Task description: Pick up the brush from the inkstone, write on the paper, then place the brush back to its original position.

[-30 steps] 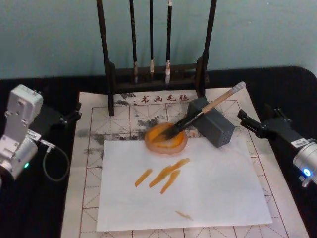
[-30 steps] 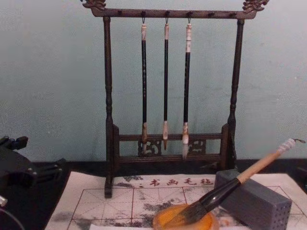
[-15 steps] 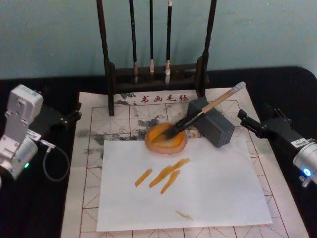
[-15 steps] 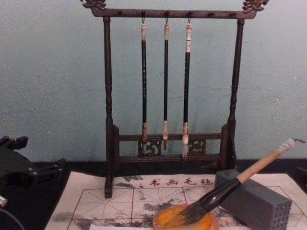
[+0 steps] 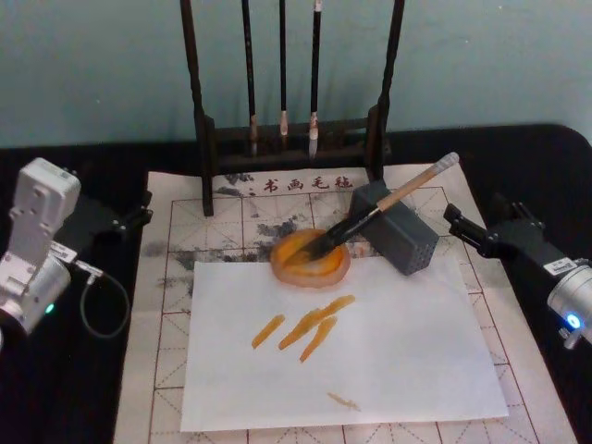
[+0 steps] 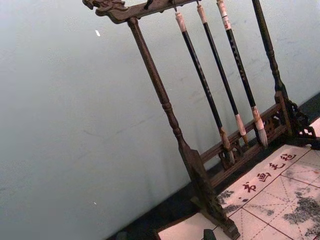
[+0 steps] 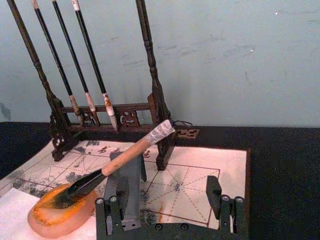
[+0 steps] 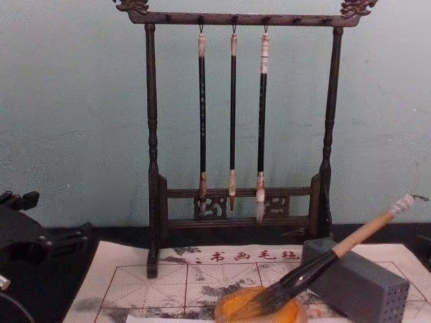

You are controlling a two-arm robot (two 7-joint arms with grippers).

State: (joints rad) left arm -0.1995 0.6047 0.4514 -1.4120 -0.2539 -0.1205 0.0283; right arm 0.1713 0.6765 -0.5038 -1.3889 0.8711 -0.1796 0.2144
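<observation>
Brush (image 5: 384,206): bristles in inkstone (image 5: 310,258), handle propped on grey block (image 5: 395,227); light, rigid, best taken mid-handle; right end effector (image 7: 170,214) apart, empty, close by; left's state unclear.

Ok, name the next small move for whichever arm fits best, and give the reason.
Probably the right gripper should ease forward toward the large brush's pale wooden handle. Its fingers are open and empty, nearest that handle, which leans on the grey perforated block with bristles in the orange round inkstone. The left gripper sits far off.
</observation>
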